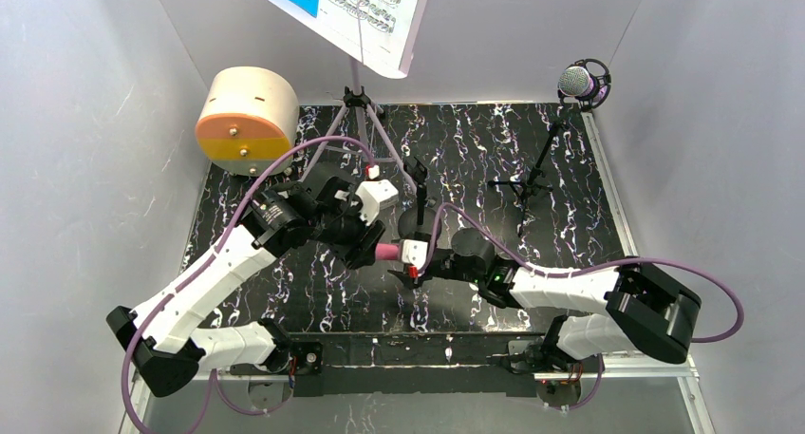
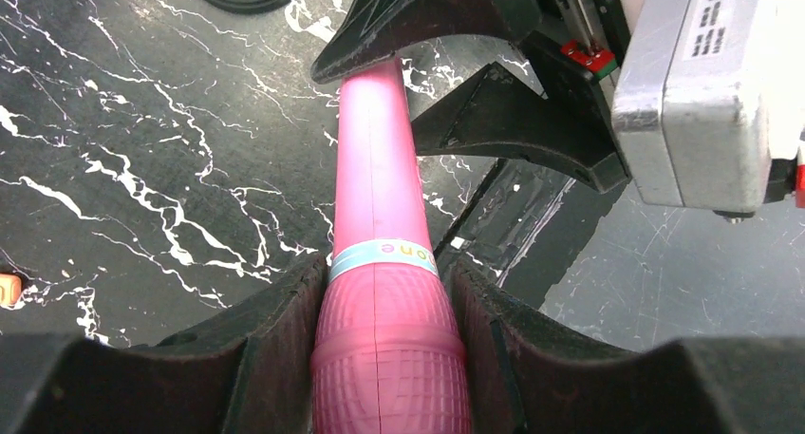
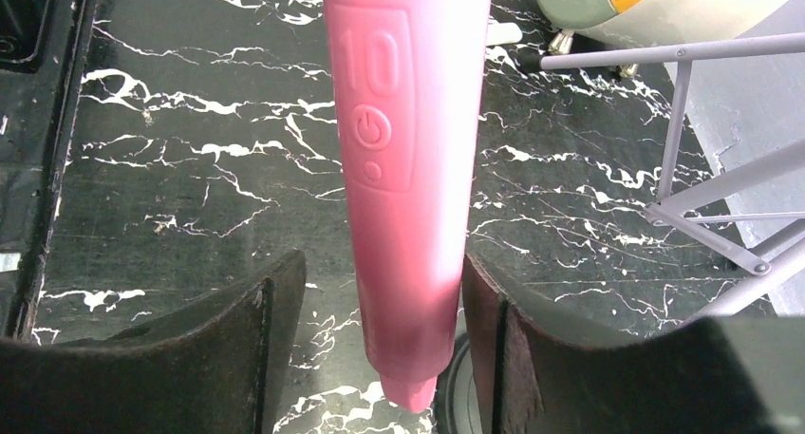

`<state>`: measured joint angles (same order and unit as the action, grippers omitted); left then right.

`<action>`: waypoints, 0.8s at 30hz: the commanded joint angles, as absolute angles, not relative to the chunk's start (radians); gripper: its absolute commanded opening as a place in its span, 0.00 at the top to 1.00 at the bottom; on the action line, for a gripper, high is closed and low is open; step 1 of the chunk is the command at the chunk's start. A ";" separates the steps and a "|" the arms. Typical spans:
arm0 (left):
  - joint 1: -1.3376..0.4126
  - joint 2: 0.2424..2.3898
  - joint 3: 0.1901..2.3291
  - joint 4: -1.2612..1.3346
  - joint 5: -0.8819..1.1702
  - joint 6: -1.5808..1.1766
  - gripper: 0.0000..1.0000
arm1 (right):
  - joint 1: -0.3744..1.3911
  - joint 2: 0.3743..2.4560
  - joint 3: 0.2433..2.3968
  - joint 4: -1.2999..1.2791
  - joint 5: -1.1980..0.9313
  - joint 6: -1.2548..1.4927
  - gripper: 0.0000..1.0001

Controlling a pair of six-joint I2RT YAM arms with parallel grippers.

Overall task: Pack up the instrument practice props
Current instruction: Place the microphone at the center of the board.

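Passing the pink microphone [image 2: 375, 168] between the arms looks like the step in hand. It hangs tilted, tail lowest, above the middle of the marbled mat [image 1: 570, 197]. The left gripper [image 2: 384, 268] is clenched on the head, both pads pressed to it. The right gripper [image 3: 380, 263] straddles the tail of the handle, spread. One pad lies against the handle and the other stands off with mat showing in the gap. To do this well, the right should close squarely and low on the handle, clear of the button panel, before the left lets go. The left should then back straight off along the microphone's axis. Room is tight behind. The legs of the music stand [image 1: 356, 121] splay just beyond the left wrist, with the cream and orange drum [image 1: 245, 119] beside them, and the sheet music [image 1: 370, 11] overhangs them. The purple mic on its tripod [image 1: 579, 83] stands well apart at the far right corner. The freest mat lies right of the handover and toward the near edge.
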<state>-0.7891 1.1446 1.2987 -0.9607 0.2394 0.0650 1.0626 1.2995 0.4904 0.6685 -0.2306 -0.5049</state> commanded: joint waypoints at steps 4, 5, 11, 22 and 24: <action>-0.787 1.147 1.292 -0.952 0.262 0.082 1.00 | 1.069 1.300 0.531 0.745 -0.264 -0.478 0.49; -0.787 1.152 1.293 -0.953 0.260 0.083 1.00 | 1.069 1.302 0.532 0.741 -0.269 -0.473 0.56; -0.787 1.153 1.308 -0.931 0.207 0.075 0.94 | 1.069 1.301 0.518 0.737 -0.275 -0.425 0.95; -0.786 0.993 1.228 -0.658 -0.113 -0.108 0.26 | 1.069 1.338 0.511 0.782 -0.193 -0.188 0.99; -0.787 0.954 1.192 -0.596 -0.184 -0.165 0.24 | 1.069 1.356 0.517 0.803 -0.151 -0.097 0.99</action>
<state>-0.7879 1.0328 1.2392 -0.7414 0.0044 -0.0494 1.0637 1.3308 0.4942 0.7074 -0.2173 -0.2813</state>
